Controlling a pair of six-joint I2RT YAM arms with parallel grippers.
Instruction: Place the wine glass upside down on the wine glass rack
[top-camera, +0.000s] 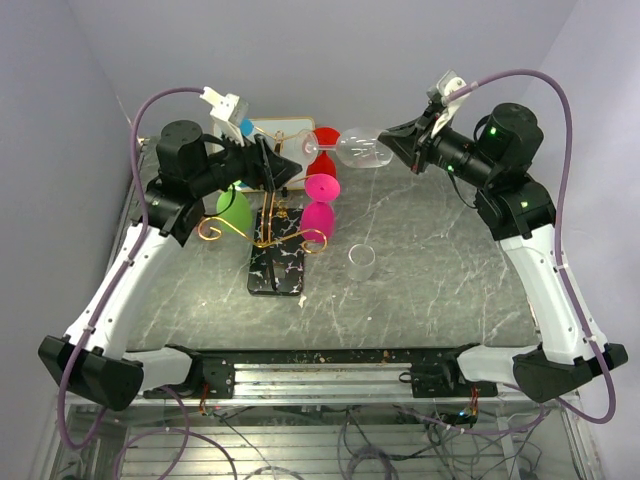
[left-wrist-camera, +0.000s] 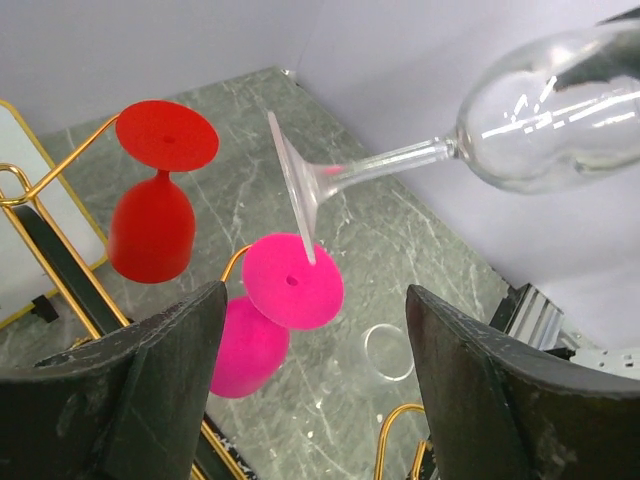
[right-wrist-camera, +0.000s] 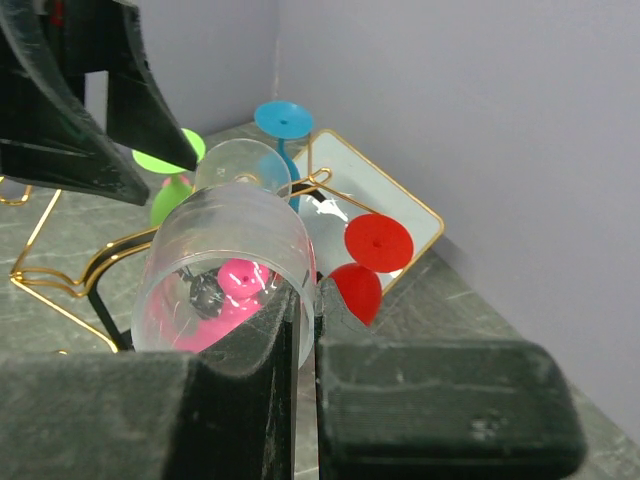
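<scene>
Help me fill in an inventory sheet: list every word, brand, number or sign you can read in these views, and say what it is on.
None: no readable text appears in any of the three views.
The clear wine glass, pink glass, red glass, gold rack and white tray are all plain, with no print, label or logo showing.

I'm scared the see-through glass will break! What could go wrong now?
The right gripper pinches only the rim of the clear wine glass, held sideways in the air; it could slip and fall. Its foot is near the red glass and pink glass hanging on the wine glass rack; they might knock. The left gripper stands open by the stem; closing off-target could bump it.
</scene>
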